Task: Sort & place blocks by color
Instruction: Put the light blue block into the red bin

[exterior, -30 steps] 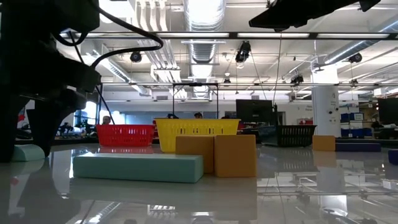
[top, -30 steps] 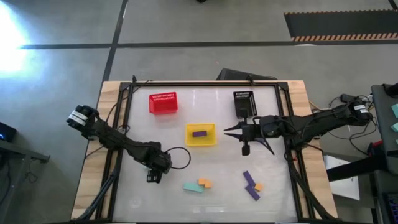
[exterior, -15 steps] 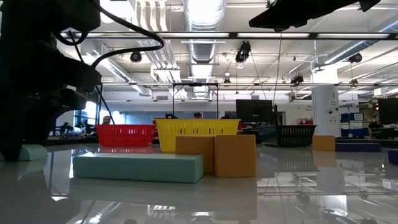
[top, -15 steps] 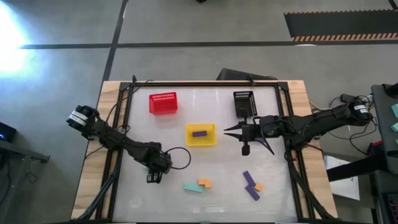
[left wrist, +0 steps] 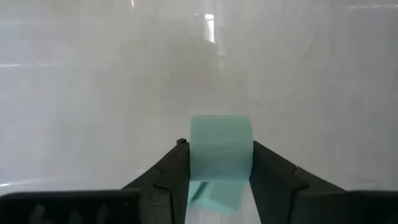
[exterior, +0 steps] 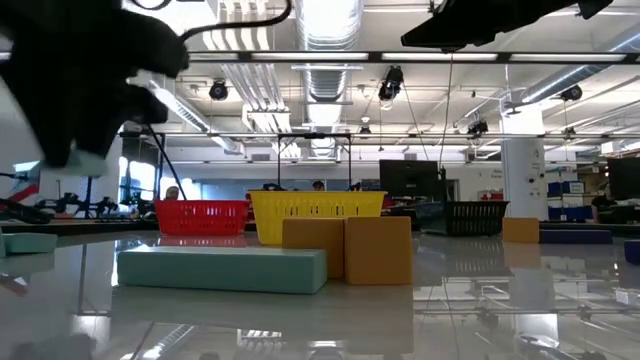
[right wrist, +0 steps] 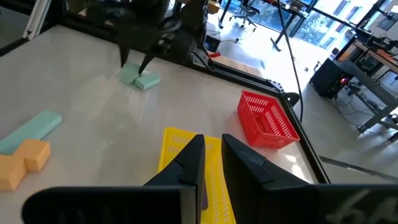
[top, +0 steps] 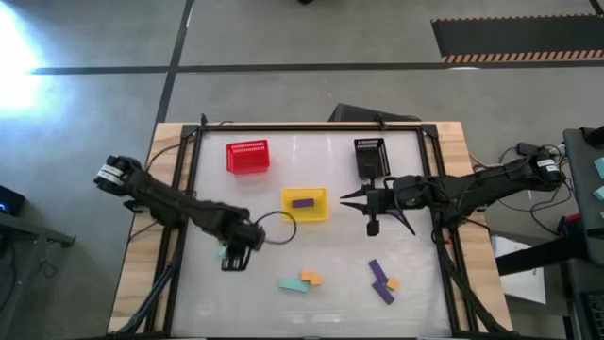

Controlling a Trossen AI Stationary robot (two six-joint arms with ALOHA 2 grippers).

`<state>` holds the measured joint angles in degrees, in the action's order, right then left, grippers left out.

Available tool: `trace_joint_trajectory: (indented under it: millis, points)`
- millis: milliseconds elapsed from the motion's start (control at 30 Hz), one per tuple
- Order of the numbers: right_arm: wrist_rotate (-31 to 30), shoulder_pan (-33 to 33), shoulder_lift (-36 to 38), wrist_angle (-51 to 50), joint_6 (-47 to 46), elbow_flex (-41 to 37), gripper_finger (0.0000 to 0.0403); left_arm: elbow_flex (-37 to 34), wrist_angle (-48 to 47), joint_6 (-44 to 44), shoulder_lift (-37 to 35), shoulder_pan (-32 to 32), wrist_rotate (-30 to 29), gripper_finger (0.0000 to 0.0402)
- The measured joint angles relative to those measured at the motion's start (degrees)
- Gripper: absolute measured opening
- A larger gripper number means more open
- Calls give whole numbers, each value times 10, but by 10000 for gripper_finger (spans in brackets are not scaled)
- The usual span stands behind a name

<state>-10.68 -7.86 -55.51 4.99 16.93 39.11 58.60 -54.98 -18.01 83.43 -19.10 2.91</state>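
Note:
My left gripper (top: 231, 257) hangs above the table's left-middle, shut on a small teal block (left wrist: 221, 146). A second teal block (right wrist: 147, 81) lies flat on the table just below it. Toward the near edge lie a teal bar (top: 291, 283) with orange blocks (top: 310, 278) against it, and purple blocks (top: 380, 280) with a small orange one (top: 392, 283). A purple block (top: 302, 202) lies in the yellow basket (top: 321, 215). My right gripper (top: 373, 228) hovers right of the yellow basket, shut and holding nothing. My left gripper pinches the teal block by two opposite sides (left wrist: 194, 149) between its two fingers. The fingers come from above, pointing down. The block is lifted clear of the table and sticks out past the fingertips.
A red basket (top: 248, 157) stands at the far left and a black basket (top: 370, 157) at the far right. A black frame (top: 311, 127) runs around the table top. There is bare table between the left gripper and the baskets.
My left gripper has risen from the table with the teal block between its fingers and moved slightly toward the far edge. The block went from the table top to hanging clear above it. The second teal block stayed on the table.

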Motion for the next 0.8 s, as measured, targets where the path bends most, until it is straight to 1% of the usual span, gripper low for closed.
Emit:
trace_joint_trajectory:
  millis: [167, 333, 567, 700, 800]
  points:
    - [0, 0, 0, 0, 0, 0, 43, 48, -61, 81, -15, 89, -5, 115]
    - [0, 0, 0, -2, 0, 0, 43, 66, -90, 200, -28, 196, -28, 114]
    - [0, 0, 0, -2, 2, 0, 43, 67, -84, 375, -23, 360, -51, 114]
    - [0, 0, 0, -2, 2, 0, 43, 67, -59, 450, -9, 449, -61, 115]
    - [0, 0, 0, 0, 2, 0, 43, 67, -30, 498, 7, 503, -62, 114]
